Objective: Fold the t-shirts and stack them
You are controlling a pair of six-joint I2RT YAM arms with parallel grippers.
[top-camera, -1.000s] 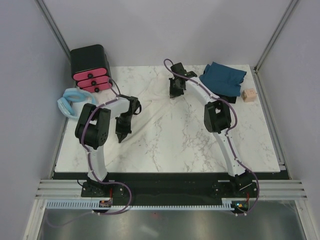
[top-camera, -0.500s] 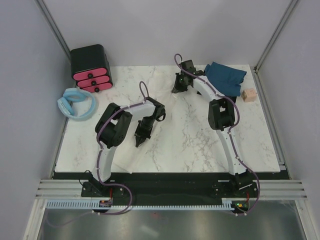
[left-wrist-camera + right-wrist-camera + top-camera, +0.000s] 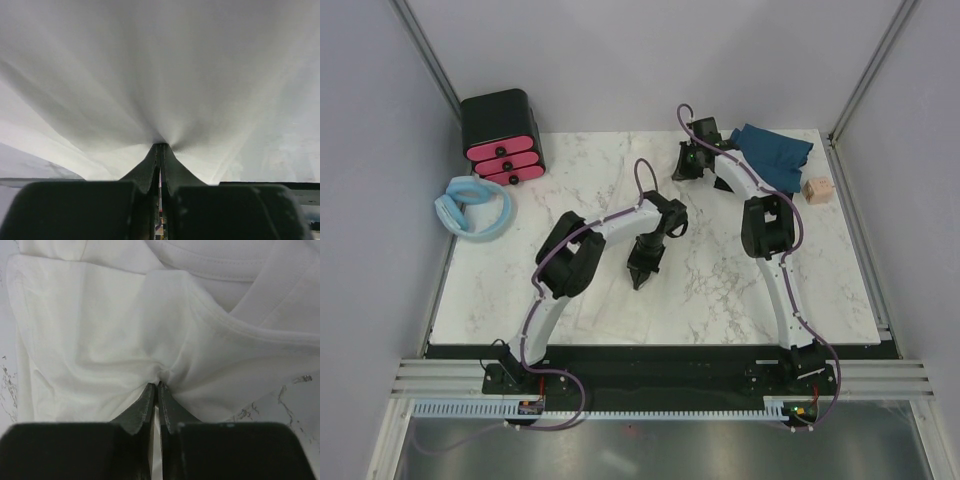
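The cream-white t-shirt [image 3: 100, 330] lies spread on the marble table and is hard to tell from it in the top view. My left gripper [image 3: 640, 280] is shut on a pinch of its cloth, which fans out taut from the tips in the left wrist view [image 3: 160, 146]. My right gripper [image 3: 682, 172] is shut on a bunched fold of the same shirt near its collar [image 3: 158, 385]. The dark teal-blue t-shirt [image 3: 770, 155] lies crumpled at the back right, just behind the right arm.
A black box with pink drawers [image 3: 500, 135] stands at the back left corner. A pale blue padded ring [image 3: 472, 205] lies at the left edge. A small wooden block [image 3: 816, 190] sits by the teal shirt. Walls enclose the table [image 3: 800, 290].
My left gripper has swept right across the table, dragging the white cloth with it. My right gripper has shifted a little to the right at the back.
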